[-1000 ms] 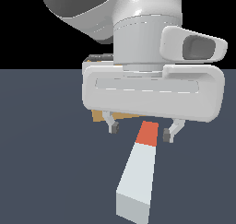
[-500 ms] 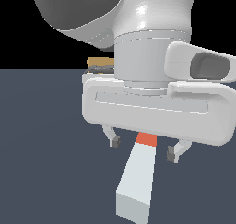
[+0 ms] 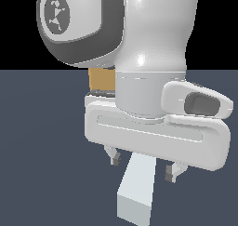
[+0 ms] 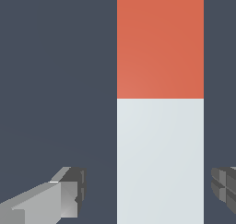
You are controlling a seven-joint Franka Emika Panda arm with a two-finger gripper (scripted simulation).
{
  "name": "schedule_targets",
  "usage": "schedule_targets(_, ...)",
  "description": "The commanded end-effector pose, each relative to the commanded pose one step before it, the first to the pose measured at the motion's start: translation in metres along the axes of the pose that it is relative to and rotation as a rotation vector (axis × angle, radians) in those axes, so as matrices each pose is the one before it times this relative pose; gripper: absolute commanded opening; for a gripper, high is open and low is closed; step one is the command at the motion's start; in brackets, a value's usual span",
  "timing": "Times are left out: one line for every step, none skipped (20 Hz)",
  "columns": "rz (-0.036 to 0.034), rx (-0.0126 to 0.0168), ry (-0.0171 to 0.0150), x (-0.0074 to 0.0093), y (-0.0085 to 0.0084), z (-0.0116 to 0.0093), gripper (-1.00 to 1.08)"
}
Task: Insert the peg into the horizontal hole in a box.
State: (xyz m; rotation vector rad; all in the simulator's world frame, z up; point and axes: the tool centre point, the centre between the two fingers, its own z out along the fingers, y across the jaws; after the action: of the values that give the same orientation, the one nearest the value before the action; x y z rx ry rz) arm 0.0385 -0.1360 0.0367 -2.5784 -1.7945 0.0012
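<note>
Over the peg (image 3: 138, 185) sits the tool (image 3: 145, 167), fingers spread wide, one on each side of the bar and neither touching it. Wrist view confirms: tool (image 4: 150, 193) straddles the peg (image 4: 160, 126), clear gap between each fingertip (image 4: 69, 193) and the bar's sides, nothing gripped. Peg lies flat on the dark grey-blue desk (image 3: 42, 164), long axis running away from the exterior camera; pale grey-white end nearest the camera. Orange-red end shows only in the wrist view, beyond the fingers; in the exterior view the tool body hides it. Behind the peg, further from the camera, a sliver of the tan box (image 3: 101, 79) shows past the arm's wrist housing, well apart from the peg's near end. Hole not visible: arm blocks the box face.
</note>
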Motion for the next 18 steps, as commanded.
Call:
schedule_targets(0.00066, -0.00050, 0.00037, 0.00004, 0.00004, 0.01006, 1.00)
schedule_targets(0.00043, -0.00007, 0.00022, -0.00018, 0.00020, 0.00228, 1.00)
schedule_targets(0.00000, 0.00000, 0.00000, 0.00009, 0.00026, 0.00156, 1.00)
schedule_targets(0.00000, 0.00000, 0.00000, 0.00006, 0.00036, 0.00079, 1.00)
schedule_targets(0.00000, 0.00000, 0.00000, 0.00003, 0.00039, 0.00011, 1.00)
schedule_targets(0.00000, 0.00000, 0.00000, 0.00001, 0.00016, -0.00008, 1.00)
schedule_targets(0.00000, 0.00000, 0.00000, 0.00000, 0.00000, 0.00000, -1.00)
schedule_targets(0.00000, 0.00000, 0.00000, 0.00000, 0.00000, 0.00000, -1.00)
schedule_targets(0.00000, 0.00000, 0.00000, 0.00000, 0.00000, 0.00000, -1.00)
schedule_targets(0.00000, 0.00000, 0.00000, 0.00000, 0.00000, 0.00000, -1.00)
schedule_targets(0.00000, 0.00000, 0.00000, 0.00000, 0.00000, 0.00000, -1.00)
schedule_targets(0.00000, 0.00000, 0.00000, 0.00000, 0.00000, 0.00000, -1.00)
schedule_targets(0.00000, 0.00000, 0.00000, 0.00000, 0.00000, 0.00000, -1.00)
schedule_targets(0.00000, 0.00000, 0.00000, 0.00000, 0.00000, 0.00000, -1.00)
schedule_targets(0.00000, 0.00000, 0.00000, 0.00000, 0.00000, 0.00000, -1.00)
schedule_targets(0.00000, 0.00000, 0.00000, 0.00000, 0.00000, 0.00000, -1.00)
schedule_targets(-0.00018, 0.00041, -0.00019, 0.00000, -0.00017, 0.00008, -1.00)
schedule_targets(-0.00120, 0.00000, -0.00001, 0.00022, 0.00007, -0.00015, -1.00)
